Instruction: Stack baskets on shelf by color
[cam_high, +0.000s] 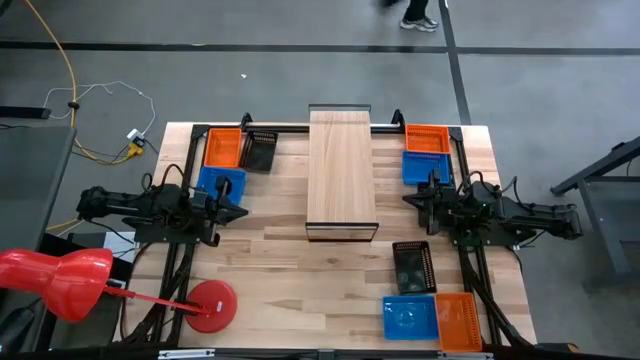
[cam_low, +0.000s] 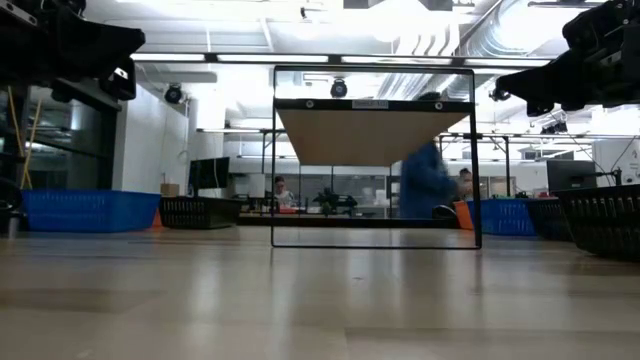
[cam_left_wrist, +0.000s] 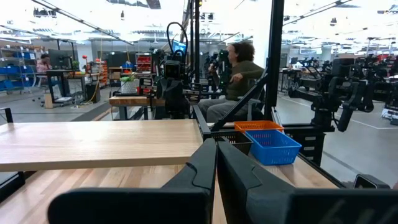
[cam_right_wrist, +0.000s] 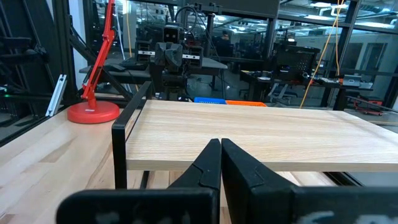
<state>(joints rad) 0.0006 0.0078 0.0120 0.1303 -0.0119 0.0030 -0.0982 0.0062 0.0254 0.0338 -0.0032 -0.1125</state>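
Blue mesh-sided plastic basket (cam_high: 221, 182) is sitting just beside the left gripper (cam_high: 236, 210), nearer than any other, while the long light-wood shelf (cam_high: 341, 170) is lying empty between it and the right gripper (cam_high: 412, 200), both arms' jaws pressed together.

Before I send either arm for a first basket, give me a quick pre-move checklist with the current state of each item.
1. Shelf top free of baskets: ok, bare wood in the high view.
2. Left pincer empty: ok, fingers shut on nothing, by the blue basket.
3. Right pincer empty: ok, fingers shut together; open them before any grasp.
4. Baskets within reach of each arm: ok, orange basket and black basket on the left arm's side, and more baskets on the right arm's side.
5. Baskets empty inside: ok, they look empty in the high view.
6. Red lamp clear of the left arm: ok, it stands apart at the table's near left corner.
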